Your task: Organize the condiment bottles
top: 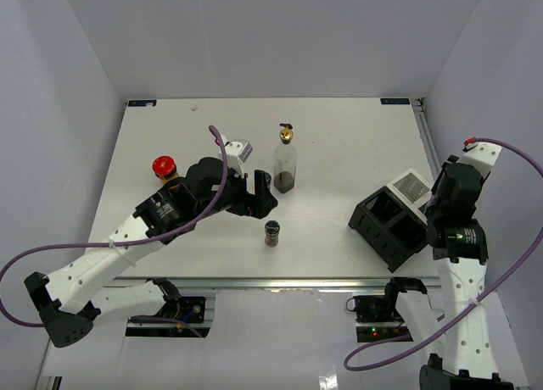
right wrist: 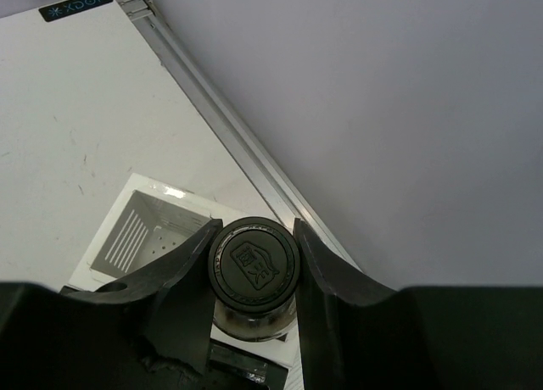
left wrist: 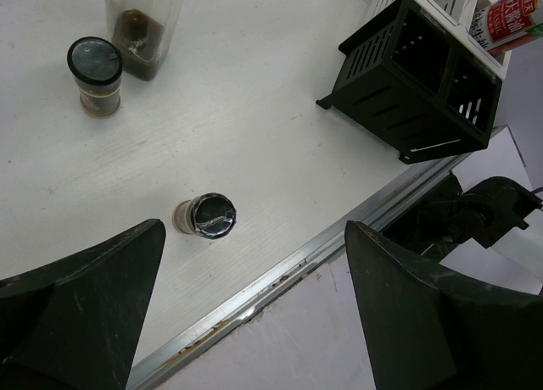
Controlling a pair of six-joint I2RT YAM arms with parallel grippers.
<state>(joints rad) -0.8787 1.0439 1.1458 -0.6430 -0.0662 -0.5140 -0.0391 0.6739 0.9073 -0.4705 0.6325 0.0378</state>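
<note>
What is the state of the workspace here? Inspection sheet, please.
Surface: white table, metal rail along its near edge.
Job's things: red-capped jar and gold-topped bottle stand on the table; one small jar stands beside that bottle, another small jar nearer the front; red-labelled jar is held.
Clutter: black box, white slotted box behind it.
Grippers: left gripper open, empty; right gripper shut on the red-labelled jar's cap.
Cables: purple cables loop off both arms.
Surroundings: plain pale walls; nothing else seen.
</note>
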